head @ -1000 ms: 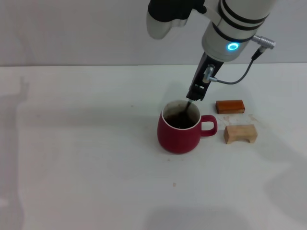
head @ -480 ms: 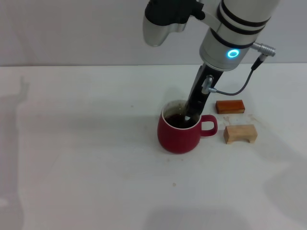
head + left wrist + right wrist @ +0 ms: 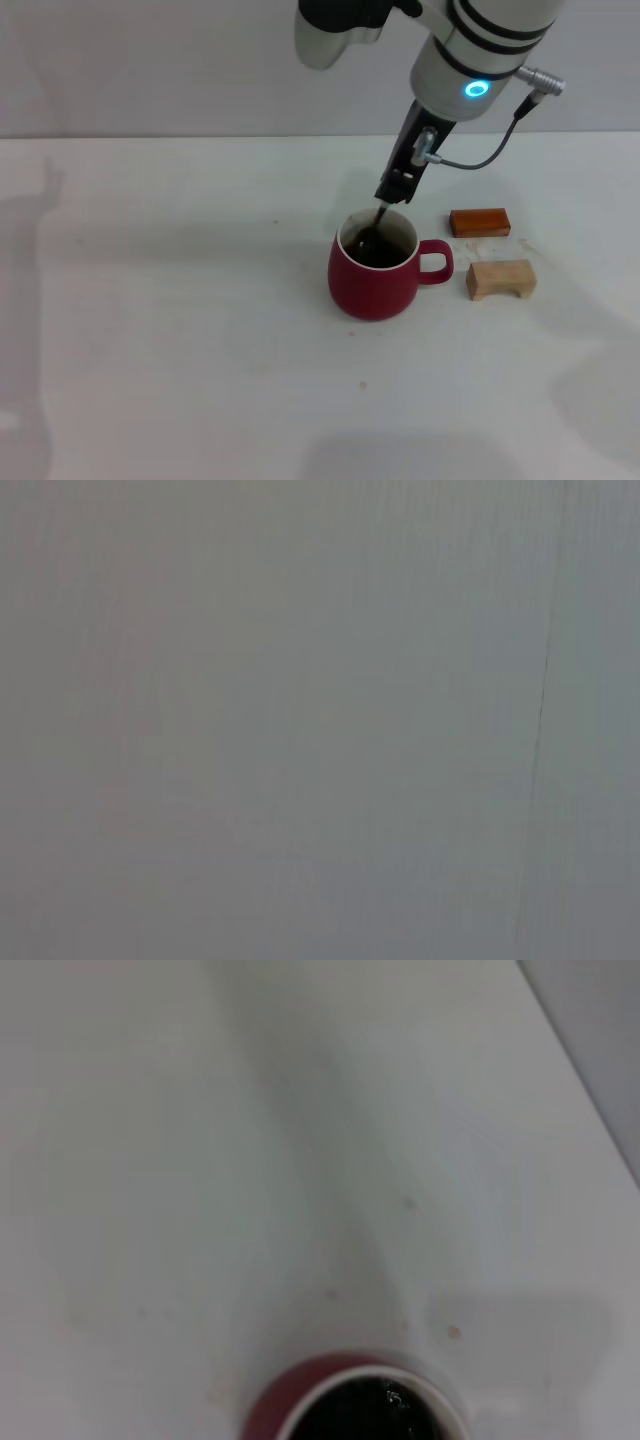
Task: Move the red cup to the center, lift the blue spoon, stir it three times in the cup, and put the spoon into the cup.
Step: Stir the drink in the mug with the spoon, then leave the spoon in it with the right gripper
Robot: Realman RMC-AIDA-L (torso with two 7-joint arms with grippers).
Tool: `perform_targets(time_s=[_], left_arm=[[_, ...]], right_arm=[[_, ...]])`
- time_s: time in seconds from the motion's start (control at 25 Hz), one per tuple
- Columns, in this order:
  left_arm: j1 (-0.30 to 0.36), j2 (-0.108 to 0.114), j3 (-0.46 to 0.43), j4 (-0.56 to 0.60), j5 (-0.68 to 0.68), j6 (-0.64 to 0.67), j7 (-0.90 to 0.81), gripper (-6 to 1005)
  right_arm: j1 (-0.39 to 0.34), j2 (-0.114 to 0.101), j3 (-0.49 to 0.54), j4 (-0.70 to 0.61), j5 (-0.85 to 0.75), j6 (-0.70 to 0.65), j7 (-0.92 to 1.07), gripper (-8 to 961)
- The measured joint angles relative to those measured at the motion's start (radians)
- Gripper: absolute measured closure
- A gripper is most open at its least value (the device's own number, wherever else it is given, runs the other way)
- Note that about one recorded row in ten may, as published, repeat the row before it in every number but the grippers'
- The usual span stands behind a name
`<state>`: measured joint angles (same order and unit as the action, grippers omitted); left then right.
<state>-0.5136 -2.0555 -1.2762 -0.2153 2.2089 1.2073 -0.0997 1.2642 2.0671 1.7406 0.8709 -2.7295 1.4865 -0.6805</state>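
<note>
Counter (image 3: 160, 330): broad white flat surface, carries everything in the head view
Right arm: white with black bands and a lit blue ring, reaches down from the top of the head view toward the cup
Red cup (image 3: 375, 265): rounded dark red ceramic mug, white inside, dark liquid, loop handle pointing to the robot's right; stands near the middle of the counter; its rim also shows in the right wrist view (image 3: 350, 1405)
Pale wooden block (image 3: 501, 279): small bridge-shaped piece, on the counter just beyond the cup's handle, apart from it
Red-brown block (image 3: 480, 222): small flat rectangular piece, behind the pale one, near it
Right gripper (image 3: 394, 192): dark, slim, just above the cup's far rim, closed on the spoon's upper end
Blue spoon (image 3: 374, 228): a thin dark shaft shows, slanting from the gripper into the liquid; dark rounded bowl at the surface, handle colour not discernible
Left gripper: out of sight; left wrist view shows plain grey only
</note>
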Motion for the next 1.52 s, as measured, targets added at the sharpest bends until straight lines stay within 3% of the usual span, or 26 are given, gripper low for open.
perform_targets(time_s=[0.56,0.84,1.08,1.52], left_arm=[[0.006,0.0,0.0,-0.003,0.0,0.002,0.0,136],[0.004,0.0,0.0,-0.004,0.0,0.013,0.0,136],[0.001,0.0,0.0,-0.004,0.0,0.015,0.0,136],[0.005,-0.001,0.0,-0.004,0.0,0.016,0.0,137]], right_arm=[[0.011,0.004,-0.002,0.012,0.072,0.115,0.013,818],[0.014,0.006,-0.006,0.013,0.096,0.034,0.011,819],[0.012,0.003,-0.007,0.002,-0.008,-0.005,0.024,819],[0.001,0.006,-0.015,0.01,0.075,0.105,0.008,820]])
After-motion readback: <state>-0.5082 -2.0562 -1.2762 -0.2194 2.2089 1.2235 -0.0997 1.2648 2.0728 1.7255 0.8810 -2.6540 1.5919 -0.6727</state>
